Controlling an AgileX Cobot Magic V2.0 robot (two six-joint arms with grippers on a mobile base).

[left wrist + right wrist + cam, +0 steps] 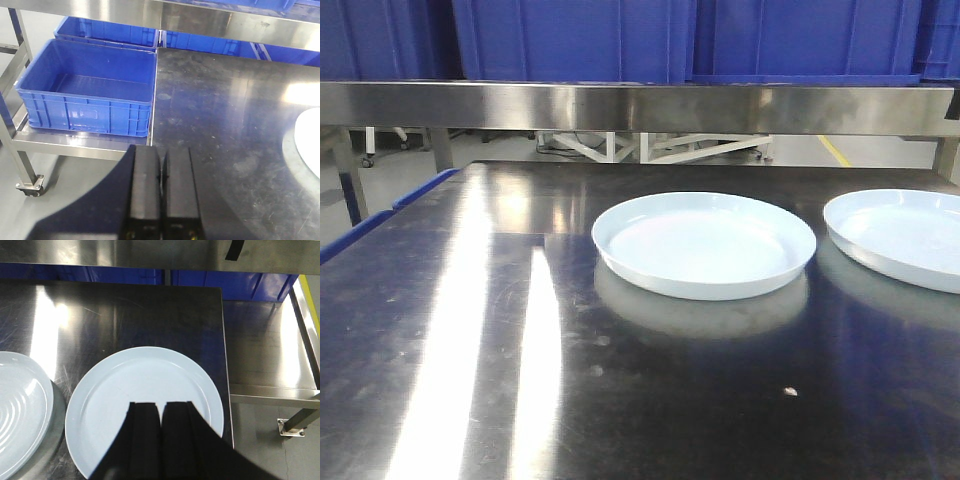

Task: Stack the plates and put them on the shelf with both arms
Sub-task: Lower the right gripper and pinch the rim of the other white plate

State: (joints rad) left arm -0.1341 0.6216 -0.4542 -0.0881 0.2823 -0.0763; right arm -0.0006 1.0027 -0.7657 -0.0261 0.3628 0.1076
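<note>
Left gripper (161,152): fingers pressed together, holding nothing, positioned over the left edge of the table (470,350), near a blue crate (90,85). Right gripper (161,407): fingers pressed together, holding nothing, positioned over the near part of the right plate (145,380); contact cannot be determined. The left plate (705,245) lies beside it on the table, apart.

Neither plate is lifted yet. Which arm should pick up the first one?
Right, probably. The right end effector hangs shut over the right plate. The left end effector, also shut, sits off near the blue crate, with only a sliver of the left plate in its view.
</note>
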